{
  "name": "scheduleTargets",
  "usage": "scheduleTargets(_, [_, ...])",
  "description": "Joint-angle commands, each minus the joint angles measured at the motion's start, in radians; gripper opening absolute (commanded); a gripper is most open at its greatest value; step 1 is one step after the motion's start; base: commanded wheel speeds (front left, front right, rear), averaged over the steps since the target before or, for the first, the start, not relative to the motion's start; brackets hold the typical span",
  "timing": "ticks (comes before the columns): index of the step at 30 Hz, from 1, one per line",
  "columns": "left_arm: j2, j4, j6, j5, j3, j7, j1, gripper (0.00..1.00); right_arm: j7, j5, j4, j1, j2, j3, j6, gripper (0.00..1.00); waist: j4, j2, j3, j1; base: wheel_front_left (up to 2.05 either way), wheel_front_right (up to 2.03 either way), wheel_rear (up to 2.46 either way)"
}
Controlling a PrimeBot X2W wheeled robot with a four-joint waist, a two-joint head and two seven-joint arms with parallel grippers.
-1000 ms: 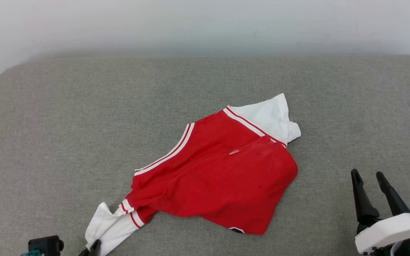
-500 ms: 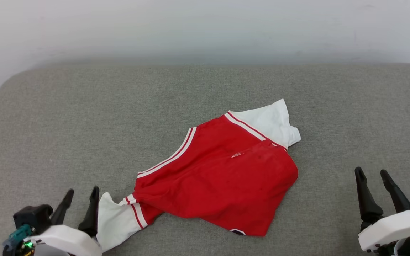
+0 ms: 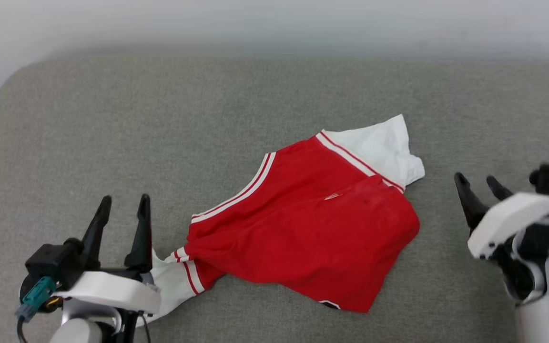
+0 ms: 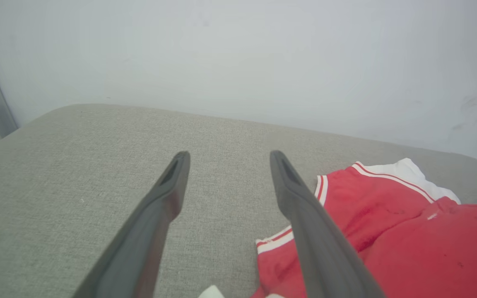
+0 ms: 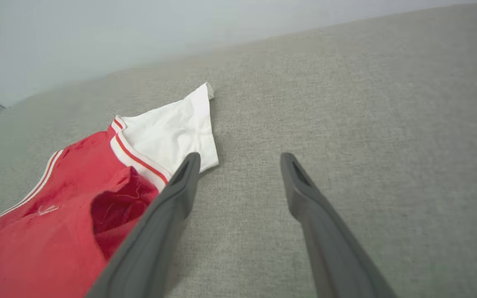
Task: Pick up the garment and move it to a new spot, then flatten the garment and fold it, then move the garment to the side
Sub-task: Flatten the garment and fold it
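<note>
The garment (image 3: 303,233) is a red jersey lying crumpled in the middle of the grey cushion, one white sleeve end (image 3: 384,147) pointing up right and the other (image 3: 172,290) at the lower left. Its print is hidden. My left gripper (image 3: 124,202) stands open just left of the lower sleeve, nothing between its fingers. In the left wrist view the garment (image 4: 391,231) lies right of the fingers. My right gripper (image 3: 477,183) is open, a short way right of the garment's right edge. The right wrist view has the garment (image 5: 56,207) and its white sleeve (image 5: 176,128) left of the fingers.
The grey fabric cushion (image 3: 160,133) spreads wide around the garment, with a pale wall (image 3: 274,24) behind its far edge. The cushion's rounded left corner (image 3: 12,81) drops off at the upper left.
The head camera has shifted. My left gripper has risen from the bottom edge to beside the lower sleeve. My right gripper has moved up, level with the garment's right edge. The garment lies as before.
</note>
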Motion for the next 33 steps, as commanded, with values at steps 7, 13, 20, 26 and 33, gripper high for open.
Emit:
scheduleTargets(7, [-0.067, -0.013, -0.062, 0.062, -0.005, -0.002, -0.099, 1.00, 0.162, -0.005, 0.204, -0.284, -0.088, 0.070, -0.001, 1.00, 0.082, 0.0000, 0.126, 0.0000, 0.00, 0.00, 0.00])
scheduleTargets(13, [-0.122, 0.010, -0.118, 0.100, -0.008, -0.002, -0.163, 1.00, 0.280, -0.012, 0.351, -0.479, -0.138, 0.127, -0.001, 1.00, 0.138, 0.0000, 0.194, 0.0000, 0.00, 0.00, 0.00])
scheduleTargets(20, [-0.157, 0.047, -0.165, 0.125, 0.012, -0.002, -0.198, 1.00, 0.351, -0.054, 0.478, -0.608, -0.163, 0.184, -0.001, 1.00, 0.172, 0.0000, 0.249, 0.0000, 0.00, 0.00, 0.00])
scheduleTargets(26, [-0.182, 0.073, -0.189, 0.138, 0.035, -0.002, -0.207, 1.00, 0.517, -0.069, 0.649, -0.561, -0.155, 0.217, -0.001, 1.00, 0.181, 0.0000, 0.261, 0.0000, 0.00, 0.00, 0.00])
scheduleTargets(33, [-0.195, 0.111, -0.201, 0.151, 0.063, -0.002, -0.181, 1.00, 0.628, -0.027, 0.698, -0.527, -0.164, 0.233, -0.001, 0.00, 0.171, 0.0000, 0.236, 0.0000, 0.00, 0.00, 0.00])
